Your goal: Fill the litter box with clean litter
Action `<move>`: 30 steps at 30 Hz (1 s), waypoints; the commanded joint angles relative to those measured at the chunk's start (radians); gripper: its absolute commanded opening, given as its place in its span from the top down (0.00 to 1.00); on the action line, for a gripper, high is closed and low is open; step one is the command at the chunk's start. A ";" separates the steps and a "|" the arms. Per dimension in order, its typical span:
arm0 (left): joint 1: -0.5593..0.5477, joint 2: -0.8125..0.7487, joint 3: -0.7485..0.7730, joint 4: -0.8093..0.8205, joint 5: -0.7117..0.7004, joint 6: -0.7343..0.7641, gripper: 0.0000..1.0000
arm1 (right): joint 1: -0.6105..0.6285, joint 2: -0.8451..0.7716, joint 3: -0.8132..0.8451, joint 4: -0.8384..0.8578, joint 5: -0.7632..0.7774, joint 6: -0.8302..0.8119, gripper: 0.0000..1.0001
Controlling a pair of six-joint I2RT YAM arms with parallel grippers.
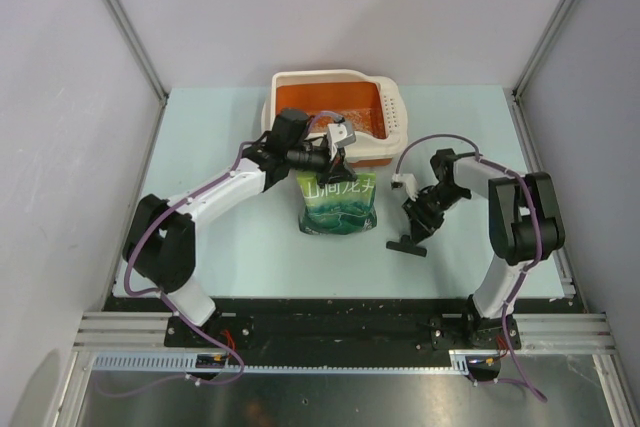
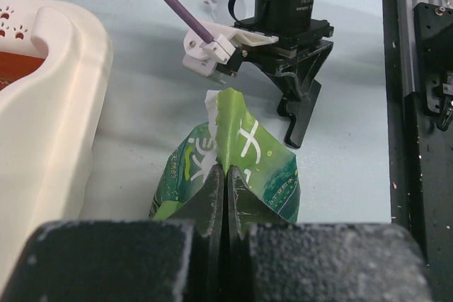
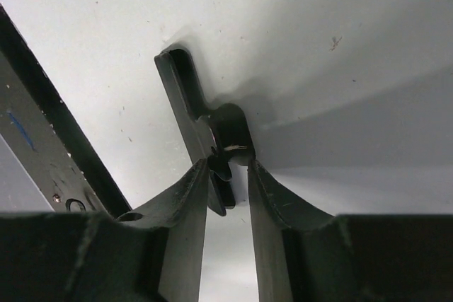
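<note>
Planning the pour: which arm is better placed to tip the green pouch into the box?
Left: the left hand pinches the green pouch beside the litter box; the right hand straddles a black tool.

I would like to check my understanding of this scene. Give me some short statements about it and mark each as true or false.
1. The left fingers are pinched shut on the top of the green pouch. True.
2. The green pouch lies inside the litter box. False: it is outside, at the near side of the box.
3. The litter box is orange inside with a cream-white rim. True.
4. The right fingers also grip the pouch. False: they stand on either side of a black tool on the table, apart from the pouch.
</note>
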 commanded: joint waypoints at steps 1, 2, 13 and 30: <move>-0.019 0.022 0.025 0.018 -0.007 -0.042 1.00 | -0.005 0.023 0.042 -0.027 -0.053 -0.025 0.69; -0.021 0.022 0.026 0.018 -0.007 -0.042 1.00 | -0.005 0.024 0.048 -0.036 -0.056 -0.031 0.71; -0.021 0.027 0.023 0.015 -0.007 -0.040 1.00 | -0.012 0.070 0.104 -0.096 -0.105 -0.057 0.72; -0.019 0.035 0.026 0.012 -0.007 -0.037 1.00 | -0.026 0.158 0.176 -0.217 -0.142 -0.133 0.71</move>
